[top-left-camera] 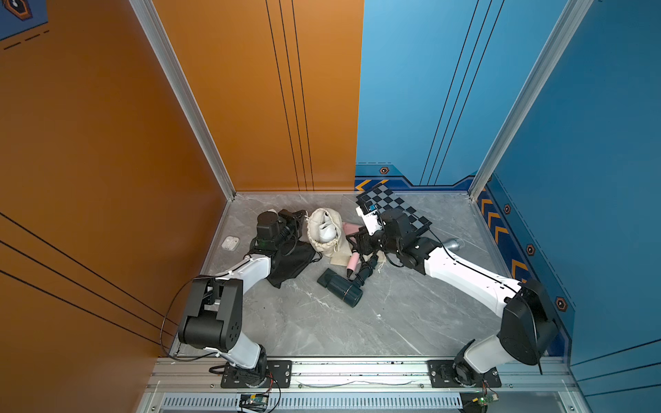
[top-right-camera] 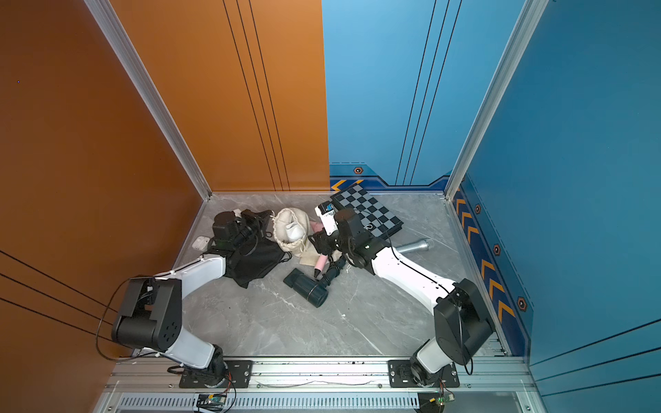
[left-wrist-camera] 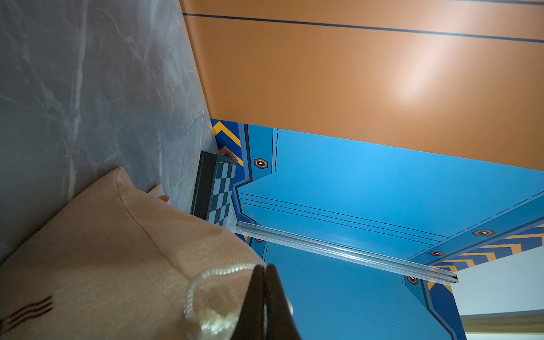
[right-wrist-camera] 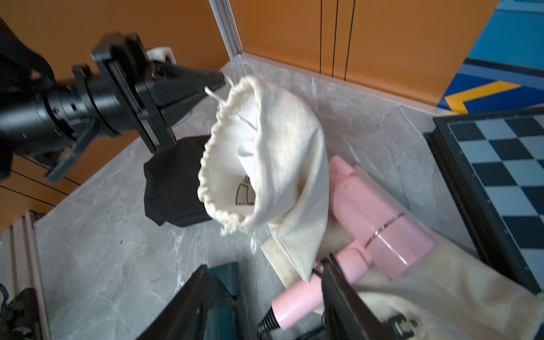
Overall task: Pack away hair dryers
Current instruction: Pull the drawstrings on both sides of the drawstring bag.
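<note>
A cream drawstring bag (top-left-camera: pixel 323 229) (right-wrist-camera: pixel 282 141) stands with its mouth open, and the white hair dryer (top-left-camera: pixel 327 231) (top-right-camera: pixel 295 230) (right-wrist-camera: pixel 246 156) sits inside it. My left gripper (top-left-camera: pixel 303 219) (left-wrist-camera: pixel 266 272) is shut on the bag's rim by the cord (left-wrist-camera: pixel 206 276), holding the mouth up. The pale pink hair dryer (top-left-camera: pixel 353 262) (right-wrist-camera: pixel 374 217) lies to the right of the bag on a flat cream cloth. The dark teal-black hair dryer (top-left-camera: pixel 341 288) (top-right-camera: pixel 307 288) lies nearer the front. My right gripper (top-left-camera: pixel 357 243) (right-wrist-camera: pixel 265 265) hangs open over the pink handle and the teal dryer, with nothing between its fingers.
A black cloth bag (top-left-camera: pixel 289 262) lies under the left arm. A chessboard (top-left-camera: pixel 397 207) sits at the back right and a silver microphone (top-left-camera: pixel 452 245) lies behind the right arm. A white earbud case (top-left-camera: pixel 230 243) rests near the left wall.
</note>
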Available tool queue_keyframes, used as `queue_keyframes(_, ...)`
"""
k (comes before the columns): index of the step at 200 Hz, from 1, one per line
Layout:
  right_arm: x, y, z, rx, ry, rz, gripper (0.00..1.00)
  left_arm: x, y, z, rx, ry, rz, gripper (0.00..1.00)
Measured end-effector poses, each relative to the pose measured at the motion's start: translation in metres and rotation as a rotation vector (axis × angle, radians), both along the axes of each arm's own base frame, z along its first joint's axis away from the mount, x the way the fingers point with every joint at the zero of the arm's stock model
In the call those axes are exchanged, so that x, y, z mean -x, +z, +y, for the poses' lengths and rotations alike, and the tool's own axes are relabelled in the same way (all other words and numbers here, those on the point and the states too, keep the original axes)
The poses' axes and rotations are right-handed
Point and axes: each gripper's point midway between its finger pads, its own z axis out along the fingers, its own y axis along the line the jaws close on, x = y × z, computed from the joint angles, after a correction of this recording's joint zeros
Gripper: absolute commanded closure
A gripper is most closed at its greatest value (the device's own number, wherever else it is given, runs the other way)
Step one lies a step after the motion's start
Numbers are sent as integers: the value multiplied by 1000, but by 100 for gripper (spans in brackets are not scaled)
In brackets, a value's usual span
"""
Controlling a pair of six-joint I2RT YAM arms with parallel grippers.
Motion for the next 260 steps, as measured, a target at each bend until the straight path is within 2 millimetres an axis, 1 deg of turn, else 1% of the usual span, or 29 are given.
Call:
queue_keyframes(8, 5, -13, -2, 0, -9, 8, 42, 0, 1, -1, 0, -2, -2, 100)
queue_keyframes(21, 13, -34, 1, 3, -15, 24, 45, -1, 3, -2, 1, -5, -7, 100)
queue_keyframes(38, 20, -54, 11, -6, -14, 40, 48, -1, 5, -4, 1, -8, -10, 100)
queue_keyframes(67, 19, -65, 34, -62, -10, 41, 53, -1, 5, -4, -2, -10, -12, 100)
queue_keyframes(82, 15, -70, 39, -83, -21, 43, 54, -1, 4, -4, -5, -10, -13, 100)
queue_keyframes(97, 9, -77, 41, -84, -38, 50, 58, -1, 4, -4, -5, -10, -13, 100)
queue_keyframes(119, -3, -80, 44, -97, -59, 57, 62, -1, 5, -4, -5, -10, -13, 100)
queue_keyframes(146, -15, -77, 46, -118, -77, 51, 66, -1, 5, -4, -5, -10, -15, 100)
queue_keyframes(163, -21, -76, 47, -128, -87, 53, 71, 0, 6, -4, -5, -10, -16, 100)
queue_keyframes(194, -27, -76, 52, -134, -89, 53, 72, 0, 6, -4, -5, -10, -16, 100)
queue_keyframes(215, -27, -77, 54, -135, -90, 57, 75, 0, 6, -4, -5, -10, -15, 100)
queue_keyframes(244, -30, -77, 56, -137, -92, 60, 75, 0, 6, -4, -6, -9, -15, 100)
queue_keyframes(251, -30, -77, 56, -140, -93, 61, 77, 0, 6, -4, -6, -9, -15, 100)
queue_keyframes(260, -32, -77, 58, -142, -94, 63, 82, 0, 6, -4, -6, -9, -15, 100)
